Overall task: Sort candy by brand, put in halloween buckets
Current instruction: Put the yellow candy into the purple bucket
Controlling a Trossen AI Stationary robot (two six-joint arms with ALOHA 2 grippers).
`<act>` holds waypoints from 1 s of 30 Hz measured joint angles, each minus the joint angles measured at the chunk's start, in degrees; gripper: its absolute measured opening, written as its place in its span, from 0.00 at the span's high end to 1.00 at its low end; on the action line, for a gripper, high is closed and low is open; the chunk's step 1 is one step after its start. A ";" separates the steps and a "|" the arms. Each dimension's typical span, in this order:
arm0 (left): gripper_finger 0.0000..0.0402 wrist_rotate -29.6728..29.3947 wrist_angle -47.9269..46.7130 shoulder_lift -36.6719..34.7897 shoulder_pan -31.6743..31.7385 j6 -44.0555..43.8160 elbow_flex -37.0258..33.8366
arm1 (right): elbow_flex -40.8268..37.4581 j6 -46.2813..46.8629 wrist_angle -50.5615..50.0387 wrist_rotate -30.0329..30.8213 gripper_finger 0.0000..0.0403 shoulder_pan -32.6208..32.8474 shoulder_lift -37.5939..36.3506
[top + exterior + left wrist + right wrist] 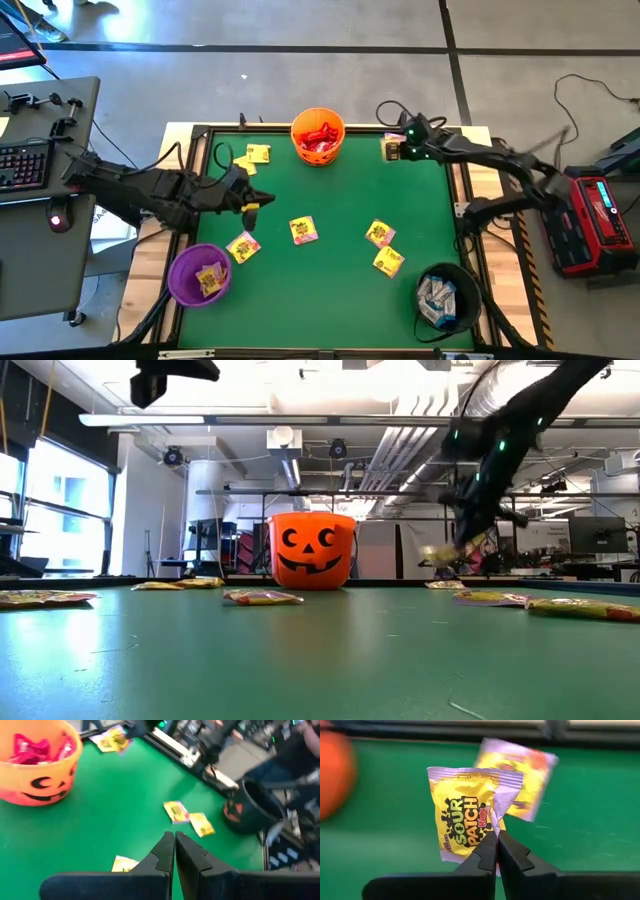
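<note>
From where I stand, the right gripper point(388, 149) hangs over the far right corner of the green table point(340, 290), at about one o'clock from the table's middle. Its fingers point(487, 851) are pinched on a yellow Sour Patch packet point(465, 812), gripping it by the lower edge so it stands up off the felt, long axis roughly upright, print facing the wrist. A second yellow packet point(527, 775) lies just behind it, tilted.

The left gripper point(262, 198) hovers at nine o'clock with its fingers point(165, 854) pressed together on nothing.

The orange pumpkin bucket point(318, 136) sits at twelve o'clock with red packets point(320, 131) inside. The purple bucket point(199, 274) at seven o'clock holds yellow packets, and the black bucket point(447, 295) at five o'clock holds white-blue ones point(438, 297).

Loose yellow packets lie flat: two at ten o'clock point(254, 155), one at eight point(243, 246), one near the middle point(303, 230), and a pair point(383, 246) at four o'clock.
</note>
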 joint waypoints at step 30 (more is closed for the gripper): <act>0.53 12.29 40.89 20.54 16.02 0.31 0.09 | 0.46 -2.20 25.65 6.50 1.00 36.88 -18.31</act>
